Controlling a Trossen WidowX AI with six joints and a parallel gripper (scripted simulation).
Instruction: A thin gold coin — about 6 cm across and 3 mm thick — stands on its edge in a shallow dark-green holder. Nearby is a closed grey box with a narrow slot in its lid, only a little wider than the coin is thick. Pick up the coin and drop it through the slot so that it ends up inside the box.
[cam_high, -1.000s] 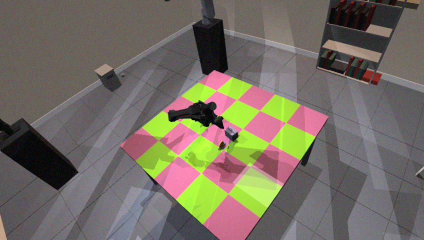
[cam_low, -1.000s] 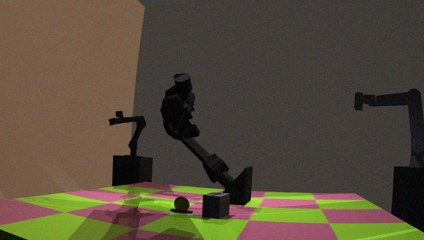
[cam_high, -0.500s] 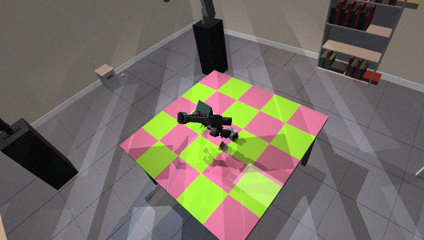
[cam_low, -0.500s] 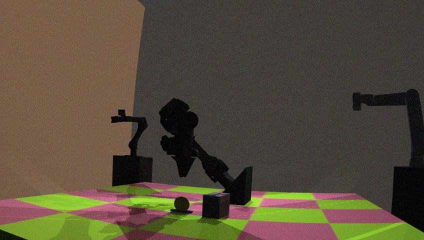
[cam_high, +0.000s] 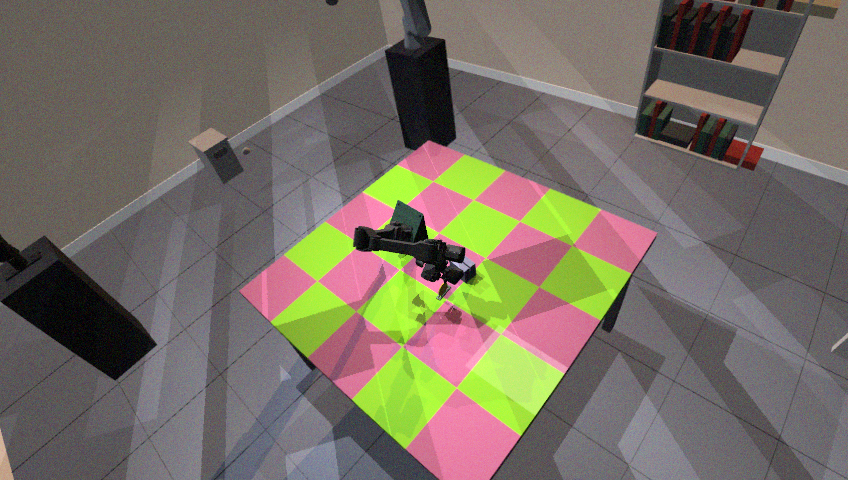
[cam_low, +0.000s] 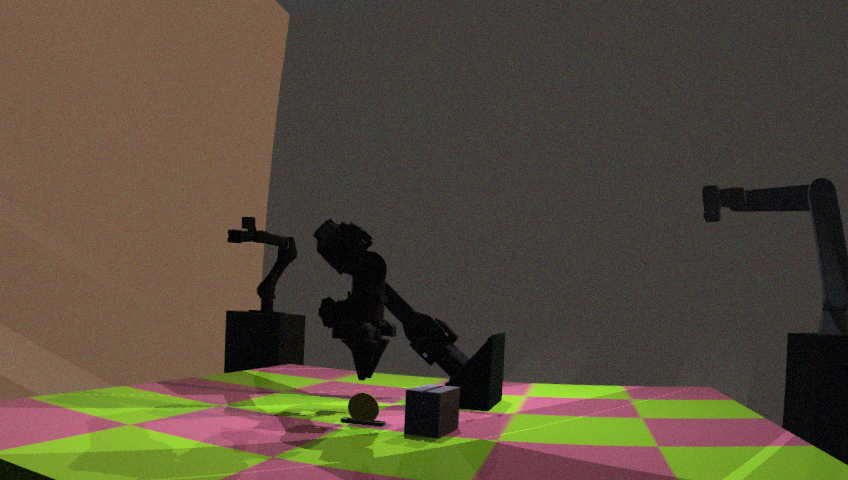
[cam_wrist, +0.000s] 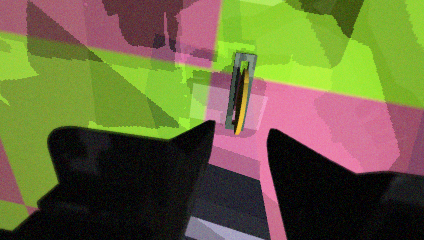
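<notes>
The gold coin (cam_high: 443, 289) (cam_low: 363, 406) (cam_wrist: 244, 102) stands on edge in the dark-green holder (cam_low: 347, 421) (cam_wrist: 247, 57). The wrist view shows it nearly edge-on, ahead of the gap between the fingertips. My gripper (cam_low: 364, 378) (cam_wrist: 241, 131) is partly open and empty. It points down, with its tips a little above the coin's top in the exterior view. The closed grey box (cam_high: 469, 269) (cam_low: 430, 412) (cam_wrist: 227, 187) stands beside the holder. Its slot shows as a thin line on the lid in the exterior view. In the wrist view the fingers hide part of the box.
The table (cam_high: 571, 303) (cam_low: 606, 434) has a pink and green checkered top. My arm's dark-green wedge base (cam_high: 408, 218) (cam_low: 491, 374) stands behind the box. Other arms stand on black pedestals (cam_high: 422, 92) (cam_low: 264, 340) away from the table. Shadows cross the table around the holder.
</notes>
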